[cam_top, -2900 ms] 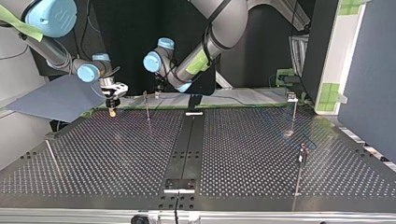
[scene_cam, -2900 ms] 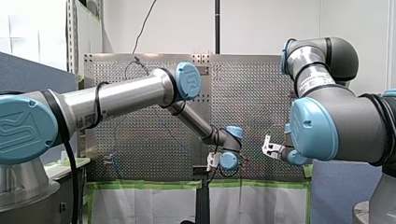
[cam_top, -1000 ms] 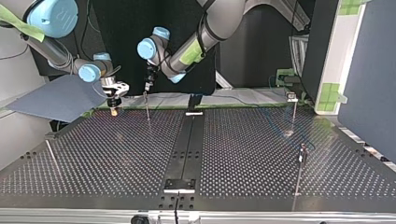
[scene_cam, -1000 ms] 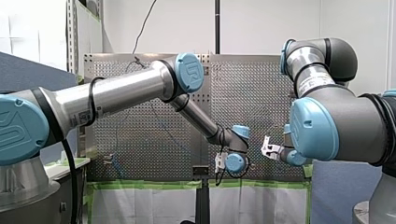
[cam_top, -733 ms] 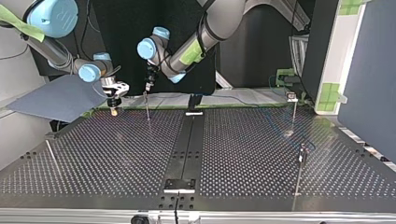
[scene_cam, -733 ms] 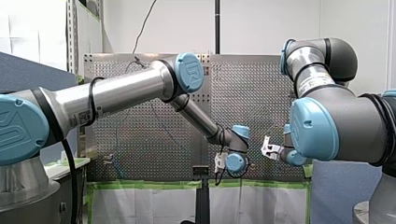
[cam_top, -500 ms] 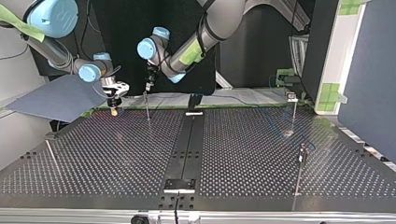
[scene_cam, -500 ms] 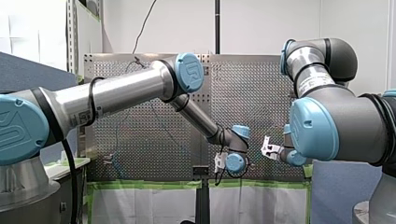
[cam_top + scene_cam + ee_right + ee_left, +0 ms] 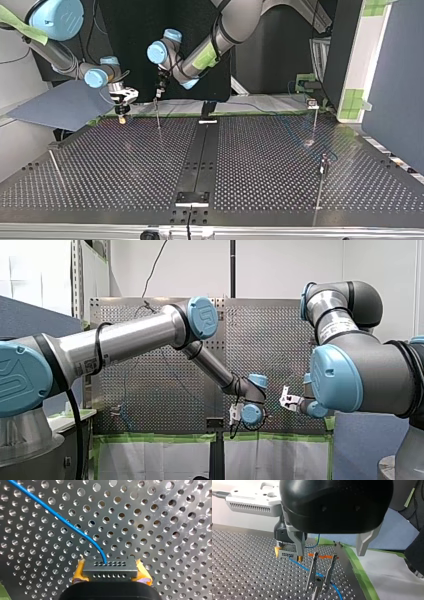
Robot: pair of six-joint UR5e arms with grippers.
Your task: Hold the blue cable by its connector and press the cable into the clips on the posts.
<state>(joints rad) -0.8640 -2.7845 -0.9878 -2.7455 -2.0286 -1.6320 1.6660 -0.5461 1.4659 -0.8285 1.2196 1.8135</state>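
Right gripper clamped on connector, 10 o'clock in the top view. Cable passes between the prongs of the nearest clip; whether it is seated, cannot tell. Left gripper hangs open above it. Judgement: pressing-in pending here; other posts unreadable.

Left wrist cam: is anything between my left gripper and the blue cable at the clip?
Yes, an orange band across the clip's prong tips. My left gripper hangs open above the clip, bare space between them. The blue cable runs from the connector, held in my right gripper, to the foot of the clip's prongs; whether it is seated I cannot tell.
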